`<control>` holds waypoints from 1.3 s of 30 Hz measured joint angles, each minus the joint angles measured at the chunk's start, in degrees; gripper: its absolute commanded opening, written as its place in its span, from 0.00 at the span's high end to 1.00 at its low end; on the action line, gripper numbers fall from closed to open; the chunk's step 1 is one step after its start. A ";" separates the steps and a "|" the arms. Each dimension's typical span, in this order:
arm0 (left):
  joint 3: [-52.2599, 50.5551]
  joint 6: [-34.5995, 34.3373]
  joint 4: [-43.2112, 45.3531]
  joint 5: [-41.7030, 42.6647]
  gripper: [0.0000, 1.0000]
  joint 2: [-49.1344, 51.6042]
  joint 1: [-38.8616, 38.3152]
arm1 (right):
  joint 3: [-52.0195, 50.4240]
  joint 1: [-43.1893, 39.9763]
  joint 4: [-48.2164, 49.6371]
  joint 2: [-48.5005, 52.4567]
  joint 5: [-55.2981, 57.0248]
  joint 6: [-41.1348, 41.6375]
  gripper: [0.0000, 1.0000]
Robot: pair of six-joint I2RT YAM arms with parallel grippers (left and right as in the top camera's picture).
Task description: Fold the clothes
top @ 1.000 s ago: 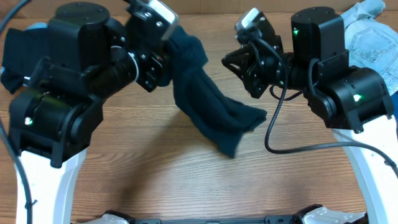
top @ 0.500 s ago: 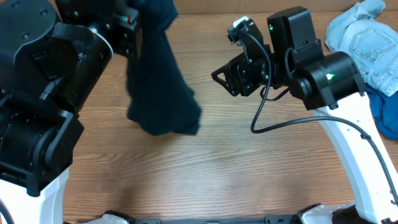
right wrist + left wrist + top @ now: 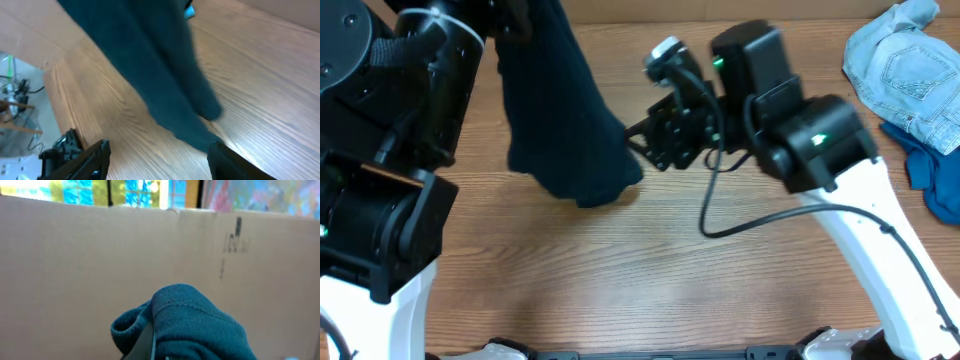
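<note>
Over the wooden table [image 3: 620, 280], left gripper [image 3: 150, 347] clamps the hanging navy shirt [image 3: 565, 130]; right gripper [image 3: 160, 150] stands open nearby.

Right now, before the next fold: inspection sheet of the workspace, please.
Surface: wooden table, no damage seen.
Job's things: dark navy shirt hangs lifted, lower end near the table; pale denim piece and mid-blue piece at the right edge.
Clutter: nothing seen.
Hands: left hand shut on the shirt; right hand open, empty, beside the shirt.
Cables: black cable loops from the right arm over the table.
Surroundings: cardboard wall behind the table.
</note>
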 measured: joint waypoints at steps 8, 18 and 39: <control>0.00 -1.05 7.48 -5.40 0.96 1.57 0.00 | 0.00 7.39 2.73 2.21 12.31 8.66 0.23; 1.44 2.34 9.11 -16.81 0.96 1.57 -0.09 | 0.00 12.46 5.51 6.45 18.73 16.41 0.23; 2.12 17.07 17.51 -36.33 0.96 4.26 -6.84 | -0.22 23.96 16.83 13.81 17.77 15.63 0.20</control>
